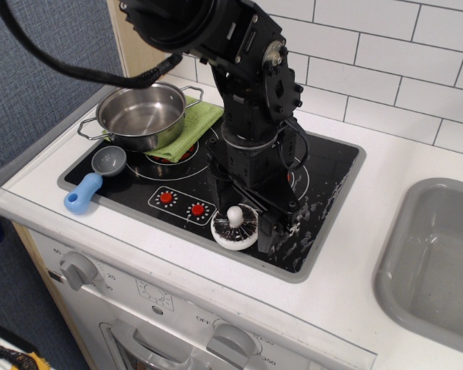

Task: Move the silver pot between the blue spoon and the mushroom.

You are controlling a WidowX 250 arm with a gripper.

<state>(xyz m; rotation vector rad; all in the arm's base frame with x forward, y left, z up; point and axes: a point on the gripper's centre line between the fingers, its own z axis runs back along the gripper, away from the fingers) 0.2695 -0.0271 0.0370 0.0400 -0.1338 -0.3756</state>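
Note:
The silver pot (142, 116) stands upright at the back left of the black stovetop (332, 166), resting partly on a green cloth (187, 129). The blue spoon (95, 179) lies at the front left of the stovetop, its grey bowl pointing towards the pot. The mushroom (234, 227) lies at the stovetop's front edge, gills and stem up. My gripper (282, 227) hangs low just to the right of the mushroom, far from the pot. Its dark fingers look apart and hold nothing.
Two red knob marks (182, 203) are printed on the stovetop between spoon and mushroom. A grey sink basin (436, 258) lies at the right. A white tiled wall runs behind. The arm (251, 100) stands over the stovetop's middle.

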